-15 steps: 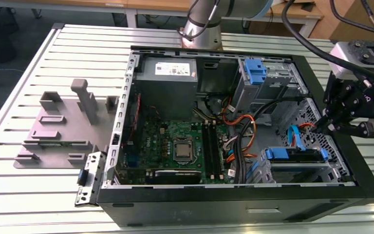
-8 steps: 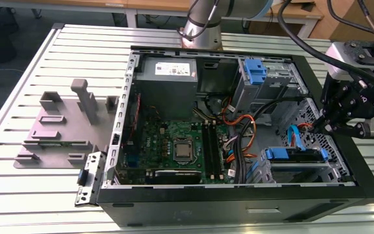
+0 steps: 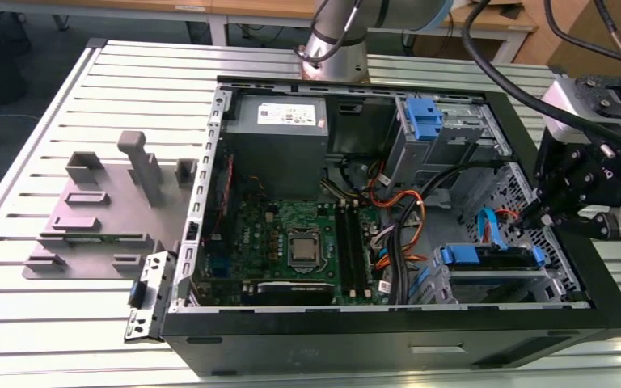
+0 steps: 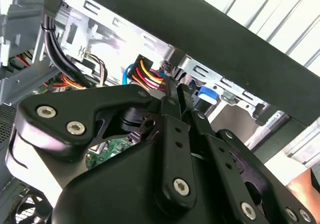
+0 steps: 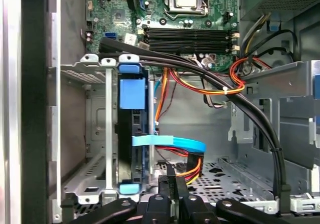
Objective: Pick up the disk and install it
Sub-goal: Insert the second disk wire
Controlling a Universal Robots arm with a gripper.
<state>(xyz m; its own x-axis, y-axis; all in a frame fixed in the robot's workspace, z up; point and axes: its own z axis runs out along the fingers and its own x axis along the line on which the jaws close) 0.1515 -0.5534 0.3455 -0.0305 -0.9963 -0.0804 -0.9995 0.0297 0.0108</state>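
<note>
Disk [image 5: 131, 119] in blue carrier, seated edge-on in drive cage [image 5: 107, 134] at the exterior view's right of open computer case [image 3: 397, 333], gripper [image 5: 176, 176] closed, empty, just beside it, slatted worktop [image 3: 30, 339] beneath.

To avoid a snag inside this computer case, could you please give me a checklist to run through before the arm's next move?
1. Disk, in its blue carrier, stands in the drive cage: ok.
2. Disk fully latched in the cage: cannot tell.
3. Gripper shut with nothing in it: ok.
4. Gripper apart from the disk: ok.
5. Path free of cabling: not ok; the blue data cable and the orange and yellow power wires lie just ahead of the gripper.
6. Data cable plugged into the disk: cannot tell.
</note>
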